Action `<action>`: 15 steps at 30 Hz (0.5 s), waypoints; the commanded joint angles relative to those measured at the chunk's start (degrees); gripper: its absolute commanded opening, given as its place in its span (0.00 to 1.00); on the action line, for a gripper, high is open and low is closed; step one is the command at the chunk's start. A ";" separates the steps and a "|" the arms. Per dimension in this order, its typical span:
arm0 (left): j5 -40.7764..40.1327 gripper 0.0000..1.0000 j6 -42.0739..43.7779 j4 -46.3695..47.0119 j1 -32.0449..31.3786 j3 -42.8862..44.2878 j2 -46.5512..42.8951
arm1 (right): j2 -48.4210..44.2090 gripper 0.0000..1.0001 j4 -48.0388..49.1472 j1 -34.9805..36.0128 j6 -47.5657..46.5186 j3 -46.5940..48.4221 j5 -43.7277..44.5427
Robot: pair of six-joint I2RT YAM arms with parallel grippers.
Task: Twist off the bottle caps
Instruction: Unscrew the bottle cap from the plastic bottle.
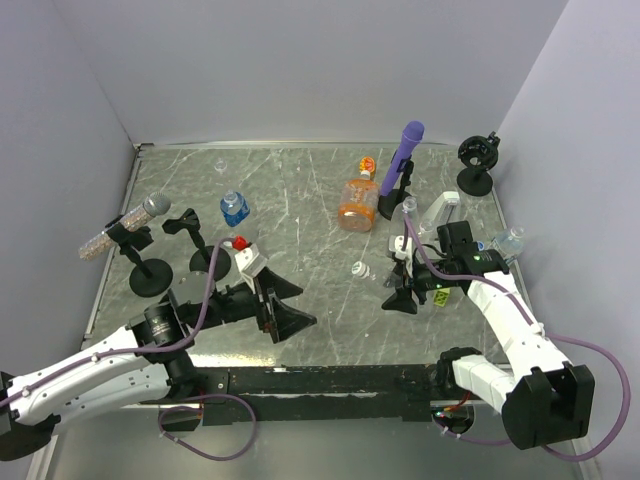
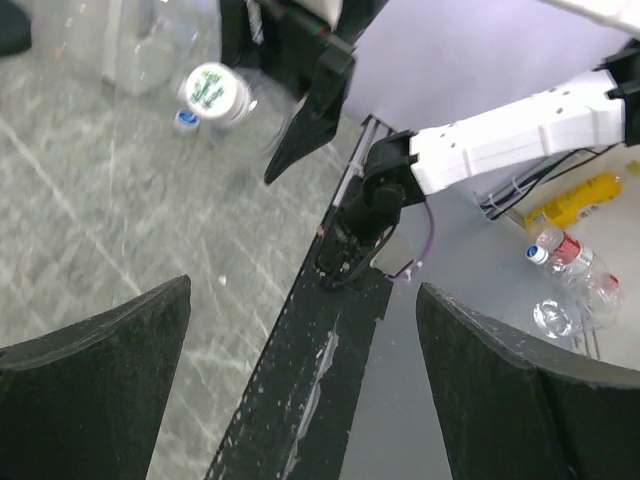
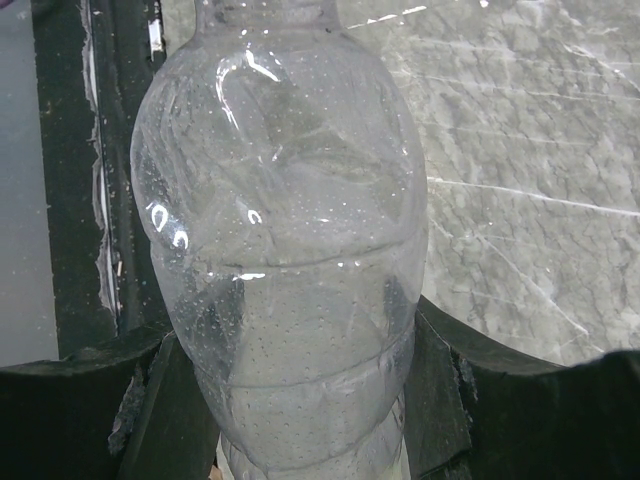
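Near the purple microphone [image 1: 405, 150], the right claw [image 3: 300, 400] pinches a clear bottle [image 3: 280, 220]; the left claw [image 2: 300, 400] stands spread.

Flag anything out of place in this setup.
A red-labelled bottle and a small clear bottle lie past the black front rail, off the marbled tabletop, so they look dropped or discarded. The right pincer grips a third bottle.

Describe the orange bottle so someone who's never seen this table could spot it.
On the grey marbled table, look toward the far edge, right of centre, for the purple microphone. The orange bottle sits just left of it. It alone is orange and squarish; the blue-labelled bottle to its left is smaller and clear.
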 commanded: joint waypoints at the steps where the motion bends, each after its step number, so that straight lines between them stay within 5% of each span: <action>1: 3.62 0.97 7.68 7.38 -0.17 -0.29 0.27 | -1.15 0.18 -1.01 -0.36 -2.31 0.18 -4.29; 6: 7.91 0.97 16.90 11.50 -0.17 -1.78 1.06 | 0.34 0.18 -4.70 -0.36 -5.64 1.41 -5.96; 10: 12.58 0.97 34.61 12.57 -0.17 -1.61 3.78 | -0.27 0.18 -6.37 0.08 -7.93 1.24 -7.10; 15: 14.06 0.98 47.50 11.60 2.54 3.48 14.30 | -0.37 0.18 -6.20 0.95 -8.99 0.45 -5.53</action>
